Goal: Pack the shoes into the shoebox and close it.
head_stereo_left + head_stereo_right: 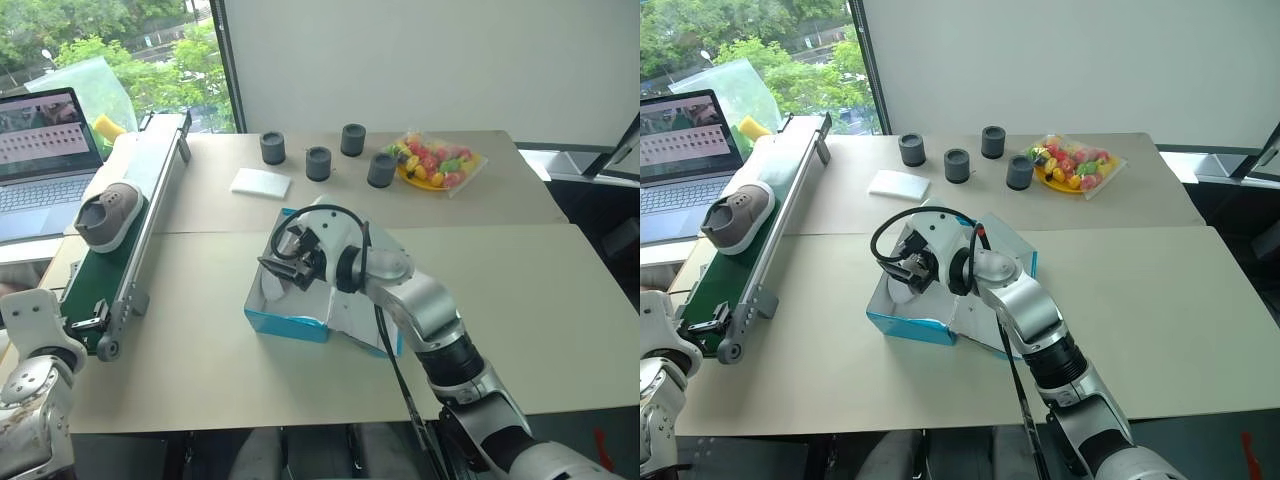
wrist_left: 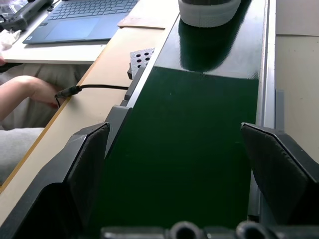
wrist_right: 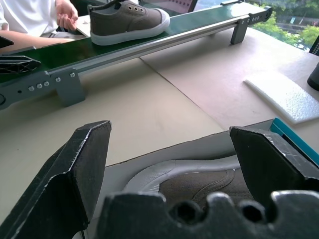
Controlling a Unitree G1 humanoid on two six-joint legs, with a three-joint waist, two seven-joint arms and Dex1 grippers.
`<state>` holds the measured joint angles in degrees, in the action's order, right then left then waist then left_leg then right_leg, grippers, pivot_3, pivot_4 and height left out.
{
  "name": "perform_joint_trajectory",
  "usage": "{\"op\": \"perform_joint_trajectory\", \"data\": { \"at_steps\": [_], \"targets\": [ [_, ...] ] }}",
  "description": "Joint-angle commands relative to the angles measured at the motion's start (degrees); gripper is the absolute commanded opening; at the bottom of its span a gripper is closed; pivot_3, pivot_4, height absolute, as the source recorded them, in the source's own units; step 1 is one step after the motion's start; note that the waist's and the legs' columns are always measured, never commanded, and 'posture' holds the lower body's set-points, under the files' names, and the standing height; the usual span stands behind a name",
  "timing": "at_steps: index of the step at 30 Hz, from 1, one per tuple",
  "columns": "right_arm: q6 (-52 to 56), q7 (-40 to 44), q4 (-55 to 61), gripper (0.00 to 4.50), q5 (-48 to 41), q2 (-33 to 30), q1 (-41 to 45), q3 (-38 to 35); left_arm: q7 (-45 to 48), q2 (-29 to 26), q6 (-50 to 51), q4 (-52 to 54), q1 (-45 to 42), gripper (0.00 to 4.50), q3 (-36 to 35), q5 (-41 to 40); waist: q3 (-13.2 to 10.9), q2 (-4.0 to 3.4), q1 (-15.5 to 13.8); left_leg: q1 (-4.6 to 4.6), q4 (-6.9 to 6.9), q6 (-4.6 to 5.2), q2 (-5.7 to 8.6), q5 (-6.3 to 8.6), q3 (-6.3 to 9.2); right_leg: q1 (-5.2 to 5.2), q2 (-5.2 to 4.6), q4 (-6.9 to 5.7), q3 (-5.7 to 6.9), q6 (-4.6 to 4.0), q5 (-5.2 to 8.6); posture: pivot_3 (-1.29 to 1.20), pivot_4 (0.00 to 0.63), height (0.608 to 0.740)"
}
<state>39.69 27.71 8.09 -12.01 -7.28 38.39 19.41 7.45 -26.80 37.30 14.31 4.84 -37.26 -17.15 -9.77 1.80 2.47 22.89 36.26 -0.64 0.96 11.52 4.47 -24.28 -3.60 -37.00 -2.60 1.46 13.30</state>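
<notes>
Beige tables [image 1: 520, 300] are seen under both arms. One shoe [image 3: 199, 184] is seen lying in the blue shoebox [image 1: 902, 327], directly below the right gripper [image 3: 169, 164], whose fingers are spread wide. The second shoe [image 1: 108, 213] is placed on the green conveyor belt [image 2: 199, 149], ahead of the left gripper [image 2: 174, 164], also wide and holding nothing.

One shoe [image 1: 108, 214] on my left conveyor [image 1: 150, 190]; second shoe [image 3: 199, 183] in the shoebox [image 1: 290, 322], table centre [image 1: 200, 350].
</notes>
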Motion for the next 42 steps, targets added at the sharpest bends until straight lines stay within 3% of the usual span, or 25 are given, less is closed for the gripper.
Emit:
{"op": "perform_joint_trajectory", "data": {
  "at_steps": [1, 11, 20, 21, 22, 23, 26, 35, 39, 40, 42],
  "targets": [
    [0.6, -0.4, 2.8, 4.44, -0.4, 0.5, 0.4, -1.4, 0.4, -1.0, -1.7, 0.7, 0.1, 4.50, -1.3, 0.0, 0.0, 0.00, 0.0, 0.00, 0.00, 0.00, 0.00, 0.00, 0.00, 0.00, 0.00, 0.00, 0.00, 0.00, 0.00, 0.00, 0.150, 0.740],
    [1.6, -1.1, 3.8, 4.44, -0.8, 0.8, 0.6, -2.1, 0.5, -0.7, -1.7, -1.6, -0.9, 4.50, -2.2, -0.7, 0.0, 0.00, 0.0, 0.00, 0.00, 0.00, 0.00, 0.00, 0.00, -0.01, 0.00, 0.00, 0.00, 0.00, 0.00, 0.00, 0.150, 0.740],
    [3.3, -1.6, 5.5, 4.44, -1.2, 0.8, 1.1, -3.2, 1.6, 1.1, 0.1, -2.2, -3.3, 4.50, -2.7, -6.0, 0.0, 0.02, -0.1, 0.00, 0.00, 0.00, -0.01, 0.00, 0.02, 0.01, -0.03, 0.00, 0.01, 0.00, 0.00, 0.00, 0.150, 0.740],
    [3.4, -1.7, 5.6, 4.50, -1.2, 0.8, 1.1, -3.3, 1.4, 1.3, 0.0, -2.1, -3.5, 3.99, -2.9, -6.4, 0.0, 0.02, -0.2, 0.00, 0.00, 0.00, 0.00, 0.00, 0.02, 0.01, -0.03, 0.00, 0.01, 0.00, 0.00, 0.00, 0.150, 0.740],
    [3.5, -1.7, 5.6, 4.50, -1.2, 0.9, 1.2, -3.4, 1.3, 1.1, 0.0, -1.6, -3.8, 3.84, -2.6, -6.5, 0.0, 0.02, -0.2, 0.00, 0.00, 0.00, 0.00, 0.00, 0.02, 0.01, -0.05, 0.00, 0.02, 0.00, 0.00, 0.00, 0.150, 0.740],
    [3.5, -1.7, 5.7, 4.50, -1.3, 1.0, 1.3, -3.5, 1.1, 1.0, 0.2, -1.3, -4.0, 3.39, -2.5, -6.6, 0.0, 0.02, -0.3, 0.00, 0.00, 0.00, 0.00, 0.00, 0.02, 0.01, -0.05, 0.00, 0.02, 0.00, 0.00, 0.00, 0.150, 0.740],
    [3.6, -1.8, 5.5, 4.50, -1.3, 1.1, 1.7, -3.8, 0.5, 0.5, 1.1, -0.6, -4.8, 2.76, -2.3, -6.9, 0.0, 0.03, -0.4, 0.00, 0.01, -0.01, 0.01, 0.00, 0.01, 0.02, -0.05, -0.01, 0.05, 0.00, 0.00, 0.00, 0.150, 0.740],
    [4.1, -2.6, 3.9, 4.50, -1.7, 2.3, 2.7, -5.4, -5.0, 2.0, -2.4, 8.0, -9.3, 2.76, 1.6, -3.3, 0.0, 0.11, -0.2, 0.06, 0.01, -0.02, 0.03, 0.00, 0.02, -0.01, -0.03, 0.01, 0.05, 0.00, 0.00, 0.00, 0.150, 0.740],
    [11.4, -7.0, -0.5, 4.50, -5.2, 7.5, 4.3, -12.0, -6.9, 5.4, -1.9, 16.3, -13.1, 2.76, 12.4, -1.5, 0.1, 0.12, -0.4, 0.05, 0.02, -0.03, 0.03, 0.00, 0.01, 0.02, -0.12, 0.01, 0.04, 0.00, 0.00, 0.00, 0.150, 0.740],
    [14.7, -9.9, -3.1, 4.50, -6.9, 9.9, 5.5, -16.1, -6.9, 6.6, -1.2, 17.6, -14.1, 2.76, 15.2, -1.7, 0.1, 0.13, -0.4, 0.05, 0.02, -0.03, 0.04, 0.00, 0.01, 0.02, -0.13, 0.00, 0.04, 0.00, 0.00, 0.00, 0.150, 0.740],
    [22.9, -19.6, -9.8, 4.50, -15.7, 18.2, 9.7, -31.8, -6.9, 10.3, 0.2, 19.8, -16.8, 2.76, 22.7, -2.5, 0.1, 0.13, -0.5, 0.06, 0.05, -0.03, 0.05, -0.01, 0.01, 0.02, -0.14, -0.04, 0.04, 0.00, -0.02, 0.00, 0.150, 0.740]
  ]
}}
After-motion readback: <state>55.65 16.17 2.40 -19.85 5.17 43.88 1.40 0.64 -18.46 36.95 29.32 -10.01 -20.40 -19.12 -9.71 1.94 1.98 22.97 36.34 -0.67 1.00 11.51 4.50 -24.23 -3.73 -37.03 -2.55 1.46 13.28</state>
